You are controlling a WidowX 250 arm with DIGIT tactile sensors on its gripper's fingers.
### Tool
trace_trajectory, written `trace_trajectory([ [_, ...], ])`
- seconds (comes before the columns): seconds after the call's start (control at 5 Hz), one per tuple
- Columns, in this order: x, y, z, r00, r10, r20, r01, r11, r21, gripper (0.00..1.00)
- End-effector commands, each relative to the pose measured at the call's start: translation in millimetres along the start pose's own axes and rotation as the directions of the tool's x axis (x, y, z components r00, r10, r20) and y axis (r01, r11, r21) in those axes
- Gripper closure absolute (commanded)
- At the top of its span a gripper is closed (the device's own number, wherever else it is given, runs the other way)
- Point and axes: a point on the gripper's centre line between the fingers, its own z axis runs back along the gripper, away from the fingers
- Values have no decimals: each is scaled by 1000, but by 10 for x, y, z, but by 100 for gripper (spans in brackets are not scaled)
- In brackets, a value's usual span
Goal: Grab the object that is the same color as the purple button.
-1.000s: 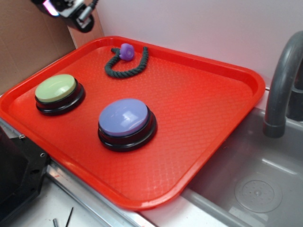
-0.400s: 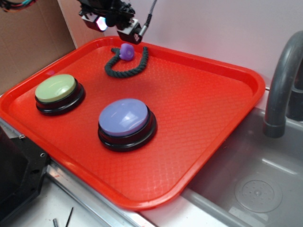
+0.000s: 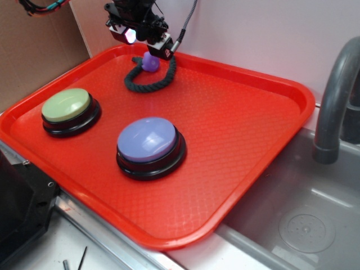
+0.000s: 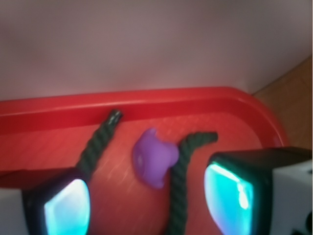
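On the red tray (image 3: 247, 140), a yellow-green button (image 3: 66, 106) sits at left and the purple button (image 3: 147, 139) at centre; at upper centre the end effector (image 3: 147, 42), spread wide, hovers above the small purple object (image 4: 154, 156) lying between the rope (image 3: 147, 81) ends

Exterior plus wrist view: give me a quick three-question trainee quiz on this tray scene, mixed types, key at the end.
1. True or false: the gripper is open, hovering over the small purple lump.
2. Multiple choice: which thing curls around that lump? A) the dark rope B) the faucet C) the yellow-green button
3. Fill in: the purple button sits on the red ____.

Key: 1 true; 2 A; 3 tray.
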Motion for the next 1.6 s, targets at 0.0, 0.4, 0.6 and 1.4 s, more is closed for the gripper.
trace_trajectory([
  [0.0, 191, 254, -207, 999, 20, -26, -18, 998, 58, 0],
  [0.4, 110, 154, -359, 997, -32, -72, 39, 995, 93, 0],
  [0.6, 60, 122, -410, 996, -48, -81, 55, 994, 92, 96],
  [1.4, 48, 64, 67, 992, 75, -100, -73, 997, 30, 100],
])
